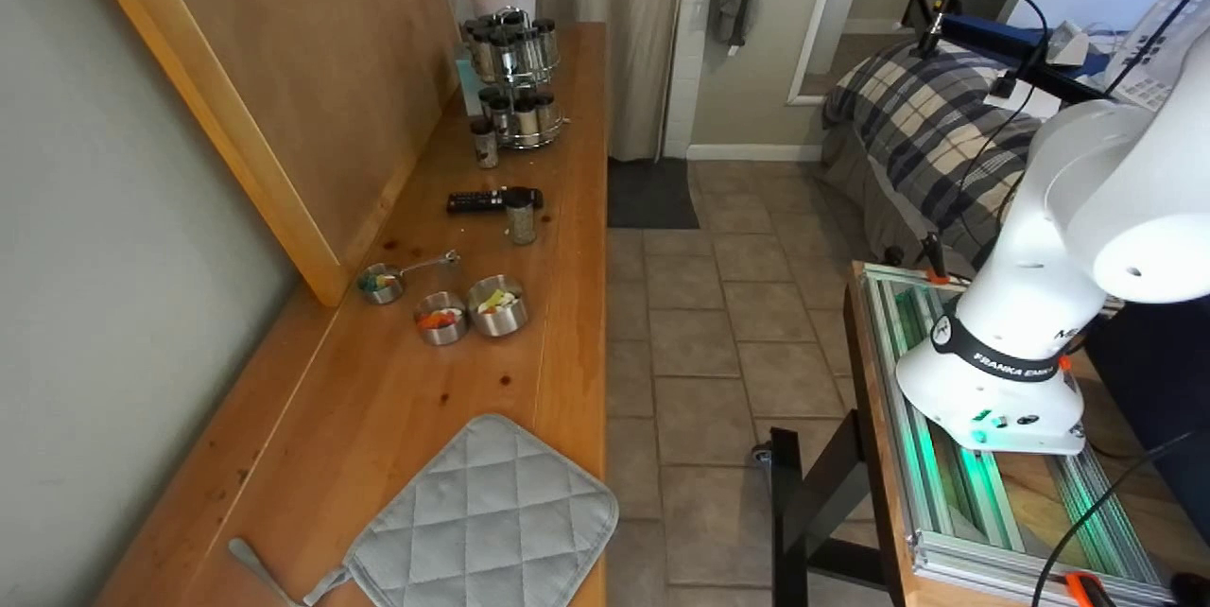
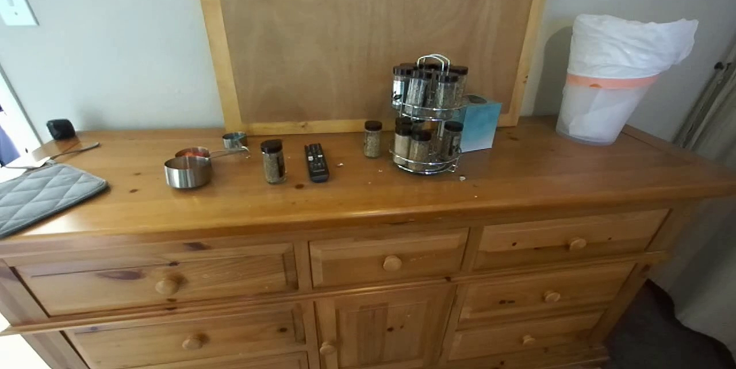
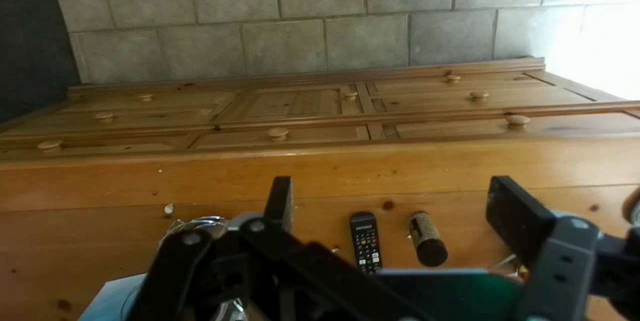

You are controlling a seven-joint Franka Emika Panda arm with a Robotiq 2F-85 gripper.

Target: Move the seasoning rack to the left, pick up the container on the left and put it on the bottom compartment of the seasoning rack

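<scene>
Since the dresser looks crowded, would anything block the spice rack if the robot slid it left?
Yes: a loose jar stands just left of the spice rack, slightly nearer the wall, likely in its path; the remote lies farther left.

Manipulator arm (image 1: 1011, 276): smooth white housing, rounded contours. Base (image 1: 945, 404): white, with green marks (image 1: 983, 415). Collar band (image 1: 1000, 362): black, lettered FRANKA EMIKA in white, with a round emblem (image 1: 942, 331). Gripper (image 3: 397, 206): black linkage bars (image 3: 325, 271); grey finger mount (image 3: 557, 293) with two small dark holes (image 3: 565, 259); round, pale screw heads (image 3: 580, 222); black, block-shaped fingertips (image 3: 520, 216).
</scene>
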